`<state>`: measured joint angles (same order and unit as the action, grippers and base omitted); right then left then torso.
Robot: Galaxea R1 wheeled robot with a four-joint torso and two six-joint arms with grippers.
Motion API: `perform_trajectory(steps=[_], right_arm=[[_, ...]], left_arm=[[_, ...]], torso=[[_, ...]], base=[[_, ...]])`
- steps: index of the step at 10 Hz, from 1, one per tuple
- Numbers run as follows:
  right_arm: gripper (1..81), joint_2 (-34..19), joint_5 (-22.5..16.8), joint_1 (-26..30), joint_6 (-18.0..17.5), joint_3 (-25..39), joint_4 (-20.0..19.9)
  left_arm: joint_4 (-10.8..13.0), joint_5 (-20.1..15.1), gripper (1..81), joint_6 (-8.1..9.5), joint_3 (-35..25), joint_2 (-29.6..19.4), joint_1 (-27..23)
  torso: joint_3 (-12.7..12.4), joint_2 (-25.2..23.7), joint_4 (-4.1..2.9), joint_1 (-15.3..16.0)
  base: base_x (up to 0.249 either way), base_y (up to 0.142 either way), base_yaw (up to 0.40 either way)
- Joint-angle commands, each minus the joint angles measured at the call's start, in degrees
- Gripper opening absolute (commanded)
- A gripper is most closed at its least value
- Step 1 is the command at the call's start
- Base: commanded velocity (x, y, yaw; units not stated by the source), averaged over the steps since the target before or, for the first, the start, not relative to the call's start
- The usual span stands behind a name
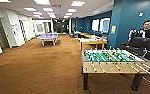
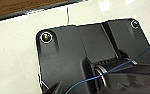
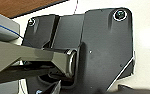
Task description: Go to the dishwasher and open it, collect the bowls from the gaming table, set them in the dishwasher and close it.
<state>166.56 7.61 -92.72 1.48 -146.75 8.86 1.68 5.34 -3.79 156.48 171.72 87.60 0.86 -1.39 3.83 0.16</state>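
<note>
- Gaming table, white top with yellow edge, stands past the football table, against the teal wall. Small things lie on its top; bowls cannot be made out from here.
- Judged from the task: plastic bowls would be light, stiff, a bit slick; best pinched at the rim.
- Dishwasher: cannot tell where it is.
- Both grippers: finger state cannot be told.
- Brown carpet, open floor. Ping-pong table far down the hall. Person behind the football table.
</note>
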Motion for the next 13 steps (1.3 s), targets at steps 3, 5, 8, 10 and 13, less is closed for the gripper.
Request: perform_trajectory(steps=[3,5,8,10,13], right_arm=[[81.1,-0.4,-2.6,2.4,0.4,0.2,0.8],[81.1,-0.4,-2.6,2.4,0.5,0.2,1.1],[81.1,-0.3,-2.6,2.3,0.5,0.2,1.1],[81.1,-0.2,-2.6,2.3,0.5,0.1,1.2],[81.1,-0.2,-2.6,2.3,0.5,0.0,1.2]], left_arm=[[-0.4,-2.6,81.1,0.19,0.1,-0.4,-3.0],[-0.4,-2.6,81.1,0.1,0.1,-0.4,-2.9],[-0.3,-2.7,81.1,0.1,0.1,-0.5,-2.9],[-0.3,-2.6,81.1,0.1,0.1,-0.5,-2.9],[-0.3,-2.7,81.1,0.1,0.1,-0.4,-2.9]], torso=[[0.0,0.0,0.0,0.0],[0.0,0.0,0.0,0.0],[0.0,0.0,0.0,0.0],[0.0,0.0,0.0,0.0],[0.0,0.0,0.0,0.0]], base=[[0.089,0.0,0.0],[0.089,0.0,0.0],[0.089,0.068,0.0],[0.09,0.074,0.0],[0.094,0.065,0.0]])
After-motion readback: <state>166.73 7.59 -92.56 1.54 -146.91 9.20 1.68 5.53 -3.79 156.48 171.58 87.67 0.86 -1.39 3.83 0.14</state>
